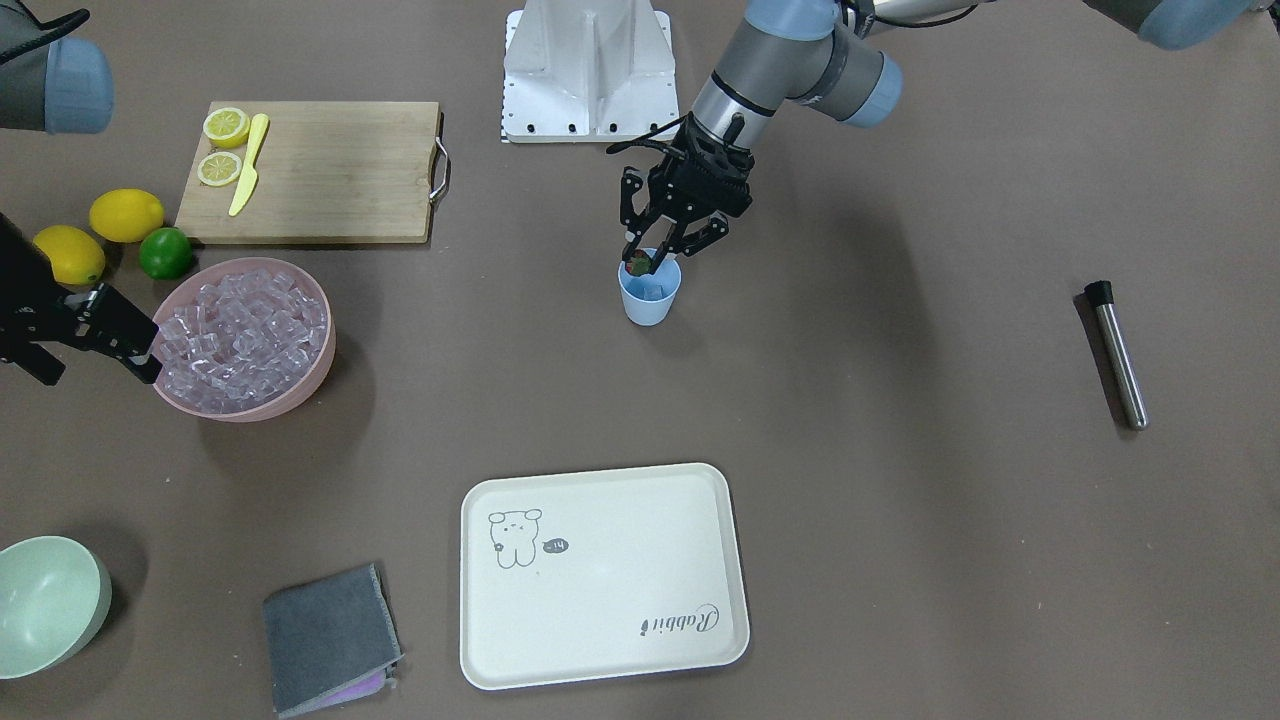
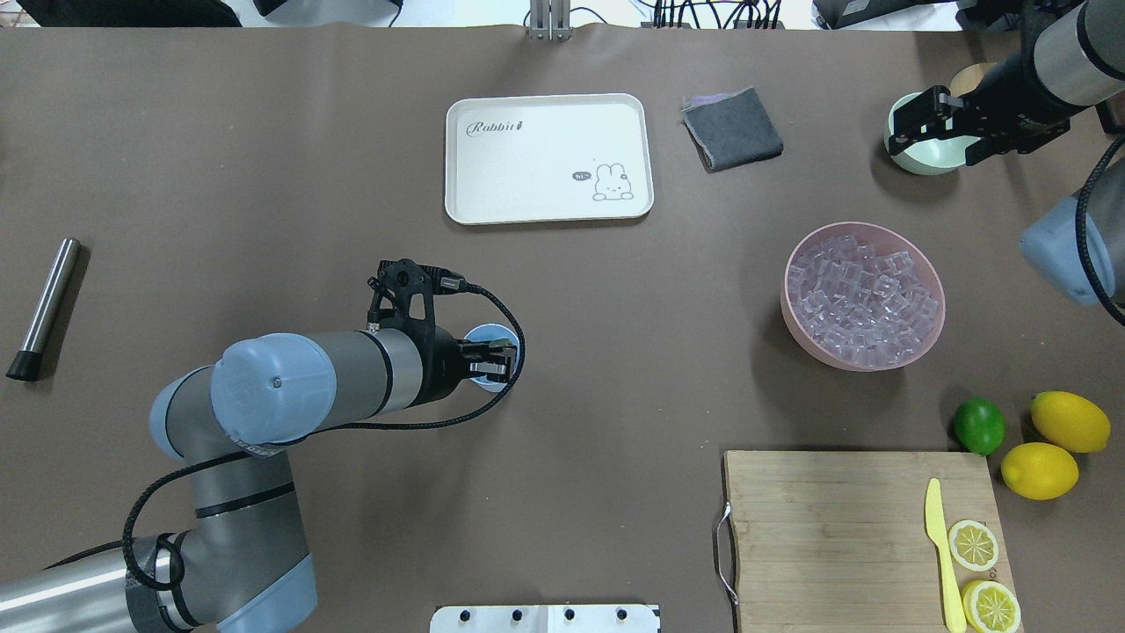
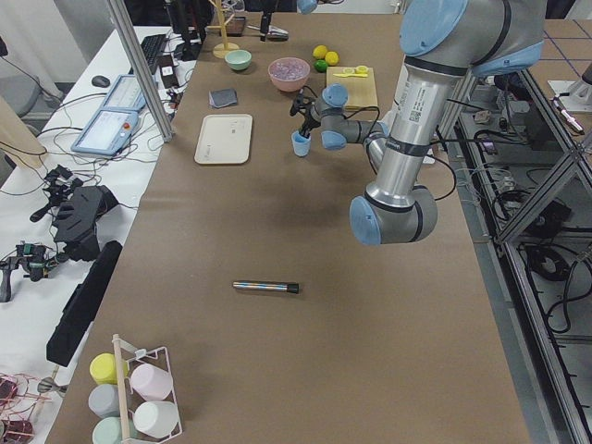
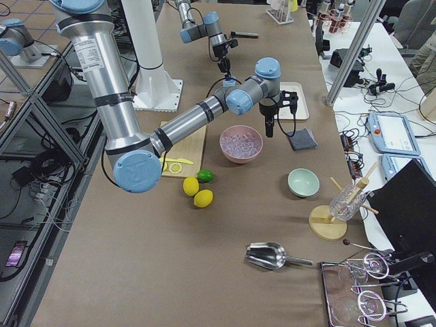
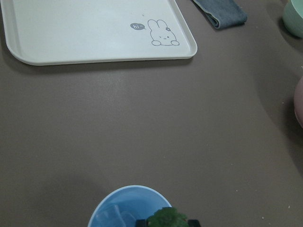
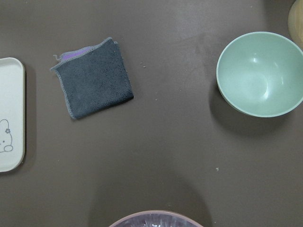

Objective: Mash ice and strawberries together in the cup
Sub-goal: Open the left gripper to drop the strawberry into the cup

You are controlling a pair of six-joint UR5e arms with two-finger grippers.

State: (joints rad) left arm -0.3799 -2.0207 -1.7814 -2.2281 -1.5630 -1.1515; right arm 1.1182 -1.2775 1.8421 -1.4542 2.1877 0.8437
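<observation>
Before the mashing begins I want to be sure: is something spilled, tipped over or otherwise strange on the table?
Nothing stands out. The cup stands upright, the left claw holds the strawberry at its mouth, and the ice lies inside the pink bowl. No cube or liquid shows on the table around them.

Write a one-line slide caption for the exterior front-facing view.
Left hand holds the strawberry at the mouth of the light-blue cup; ice sits in the pink bowl.
</observation>
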